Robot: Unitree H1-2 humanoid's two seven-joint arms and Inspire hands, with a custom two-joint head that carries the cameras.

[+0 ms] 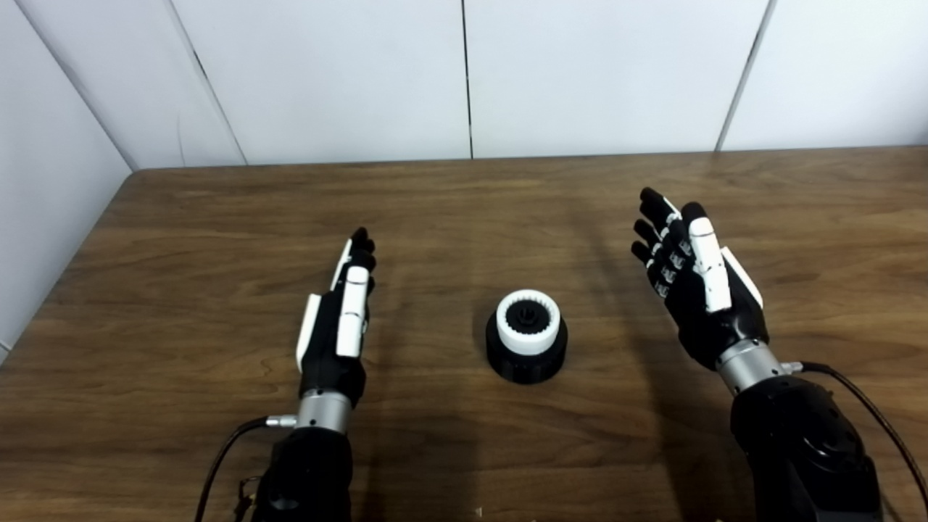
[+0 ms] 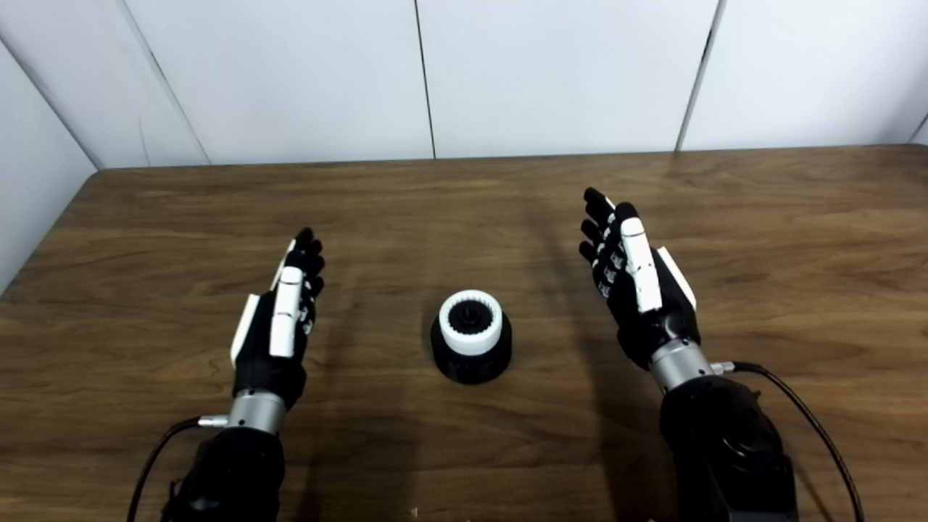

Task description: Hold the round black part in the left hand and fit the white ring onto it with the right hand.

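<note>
A round black part (image 1: 526,362) stands on the wooden table (image 1: 464,210) between my two hands. The white ring (image 1: 528,323) with inner teeth sits on top of it, around a small black hub. My left hand (image 1: 339,319) is open, fingers straight and pointing away, well to the left of the part and apart from it. My right hand (image 1: 692,279) is open too, fingers spread and pointing away, to the right of the part and slightly farther back. Neither hand holds anything.
White wall panels (image 1: 464,72) rise behind the table's far edge and along its left side. Cables (image 1: 870,413) run from both wrists toward the near edge.
</note>
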